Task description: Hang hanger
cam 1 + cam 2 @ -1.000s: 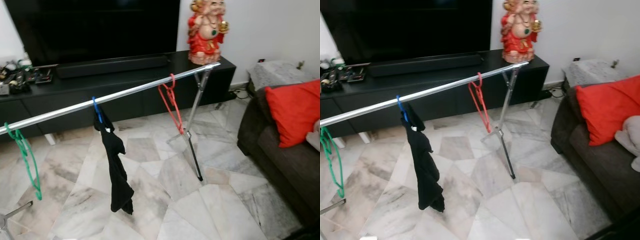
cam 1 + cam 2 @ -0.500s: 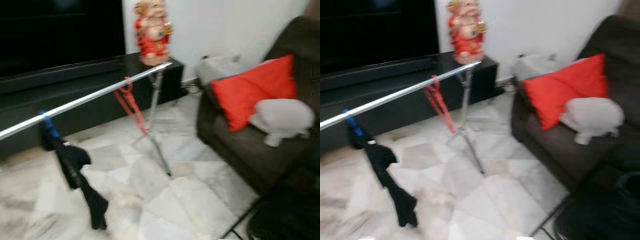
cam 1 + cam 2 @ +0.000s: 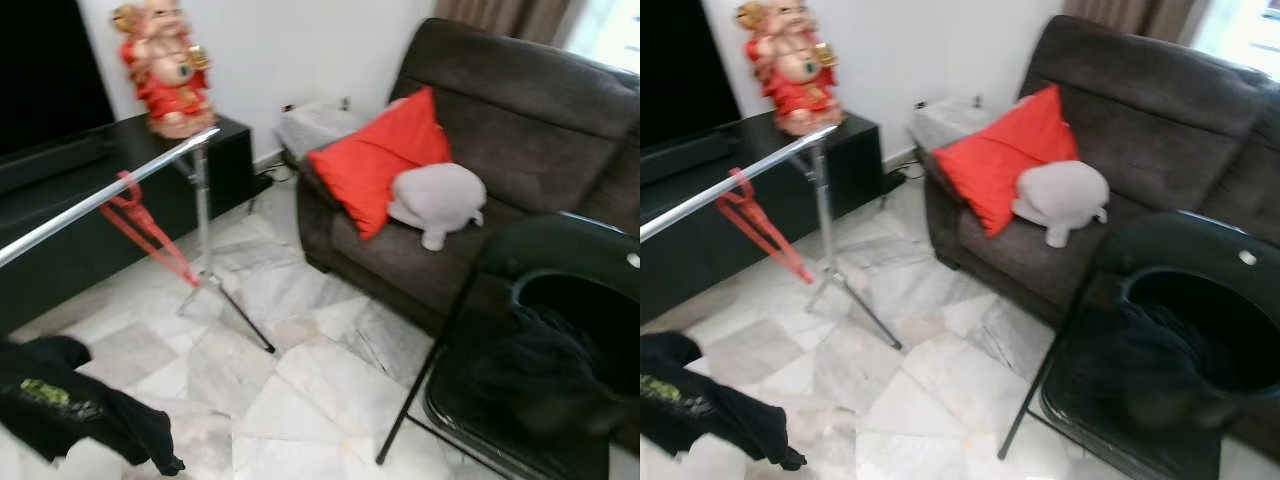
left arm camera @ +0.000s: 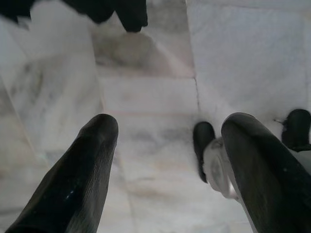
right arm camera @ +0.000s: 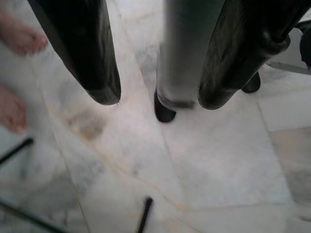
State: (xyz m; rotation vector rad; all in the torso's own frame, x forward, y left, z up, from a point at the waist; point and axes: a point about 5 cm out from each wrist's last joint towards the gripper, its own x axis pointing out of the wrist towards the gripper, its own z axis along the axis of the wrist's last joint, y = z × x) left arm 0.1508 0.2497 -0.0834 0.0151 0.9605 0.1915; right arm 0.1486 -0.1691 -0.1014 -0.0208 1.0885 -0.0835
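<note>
Beside sofa (image 3: 520, 130), I face black basket (image 3: 560, 340); red hanger (image 3: 145, 228) already on rail (image 3: 110, 190), off left. Left pincer (image 4: 167, 160) and right pincer (image 5: 155, 92) released, empty, aimed at floor (image 3: 300, 380). Risk: clipping rail's stand leg (image 3: 235, 315) while turning.

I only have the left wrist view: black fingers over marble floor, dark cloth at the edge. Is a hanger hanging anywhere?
Observer: Yes, a red hanger hangs on the rail, near its stand end.
Operator: And that dark cloth?
Observer: It is a black garment with a green print, low on the robot's left, under the rail's line.
Operator: Anyone nearby?
Observer: Yes, a person's bare feet show on the floor in the right wrist view.
</note>
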